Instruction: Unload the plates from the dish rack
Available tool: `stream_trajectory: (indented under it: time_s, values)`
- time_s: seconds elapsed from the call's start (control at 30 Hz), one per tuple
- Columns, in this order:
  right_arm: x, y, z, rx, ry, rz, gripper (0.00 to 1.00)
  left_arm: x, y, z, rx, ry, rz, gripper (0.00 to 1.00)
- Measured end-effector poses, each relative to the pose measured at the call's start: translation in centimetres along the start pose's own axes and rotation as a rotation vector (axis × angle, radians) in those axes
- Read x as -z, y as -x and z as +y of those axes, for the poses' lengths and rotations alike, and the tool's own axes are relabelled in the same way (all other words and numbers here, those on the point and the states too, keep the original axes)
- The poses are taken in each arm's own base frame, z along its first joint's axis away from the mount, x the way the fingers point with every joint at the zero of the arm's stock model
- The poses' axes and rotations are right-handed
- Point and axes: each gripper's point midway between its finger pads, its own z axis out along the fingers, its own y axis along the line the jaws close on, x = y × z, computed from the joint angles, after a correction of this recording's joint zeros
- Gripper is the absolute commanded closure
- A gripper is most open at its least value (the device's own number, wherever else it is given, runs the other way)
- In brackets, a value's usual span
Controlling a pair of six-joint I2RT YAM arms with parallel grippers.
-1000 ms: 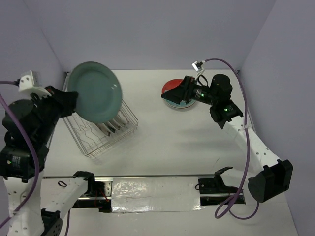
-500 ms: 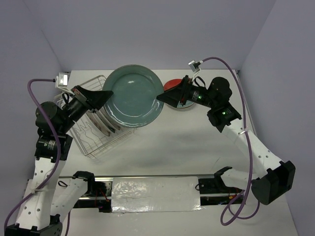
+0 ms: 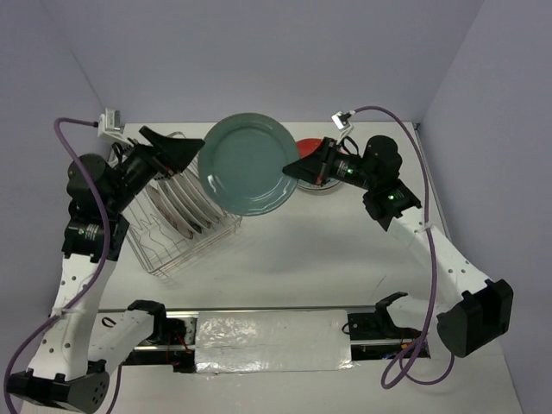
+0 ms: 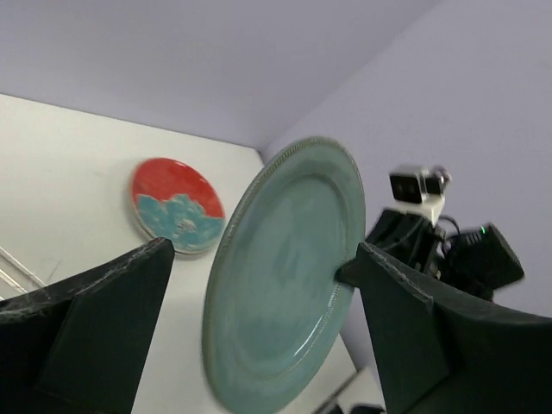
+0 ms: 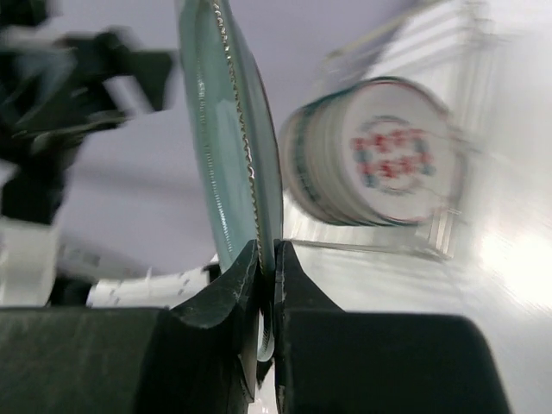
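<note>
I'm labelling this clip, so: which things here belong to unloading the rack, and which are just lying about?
Job: teal plate, gripped by the right gripper; open left gripper at its other edge; dish rack; plates standing in it; red plate on the table.
Lying about: foil sheet; purple cable.

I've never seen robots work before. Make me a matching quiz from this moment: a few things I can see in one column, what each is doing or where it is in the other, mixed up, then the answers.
Things:
1. grey-teal plate
2. red-and-teal plate
3. left pincer
4. white plates

States:
a. standing on edge in the dish rack
b. open, gripping nothing
c. lying flat on the table
d. held in the air, its rim pinched by the right pincer

Pairs: 1-d, 2-c, 3-b, 4-a
</note>
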Motion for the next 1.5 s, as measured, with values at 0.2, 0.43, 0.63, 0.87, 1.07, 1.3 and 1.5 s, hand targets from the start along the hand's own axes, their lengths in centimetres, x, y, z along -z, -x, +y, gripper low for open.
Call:
stream_trajectory:
  time_s: [0.2,0.43,0.63,0.87,1.07,1.3,1.5]
  values:
    - [7.0,5.3,-11.7,-0.204,-0.350,-0.223,1.00,1.8,4.3,1.6,-0.174,0.251,-0.095,0.00]
    - [11.5,7.2,-25.7,-0.431,-0.561,-0.295,1.00,6.9,2.1,5.6,-0.347,0.414,-0.094,0.00]
    - [10.5,3.6,-34.0,-0.590,-0.605,-0.164,1.00,8.2,-1.6,10.7,-0.385,0.530,-0.010,0.01]
    - [9.7,2.9,-37.1,-0.594,-0.594,-0.091,0.99,8.9,-4.5,13.7,-0.401,0.572,0.059,0.00]
    - [9.4,2.4,-38.9,-0.571,-0.588,-0.046,0.97,8.8,-5.0,14.4,-0.407,0.581,0.075,0.00]
    - [9.7,-0.3,-40.1,-0.625,-0.616,0.023,0.91,8.8,-4.8,14.3,-0.410,0.576,0.067,0.00]
    - [9.6,0.3,-39.9,-0.568,-0.661,0.078,0.51,8.8,-4.8,14.2,-0.411,0.574,0.063,0.00]
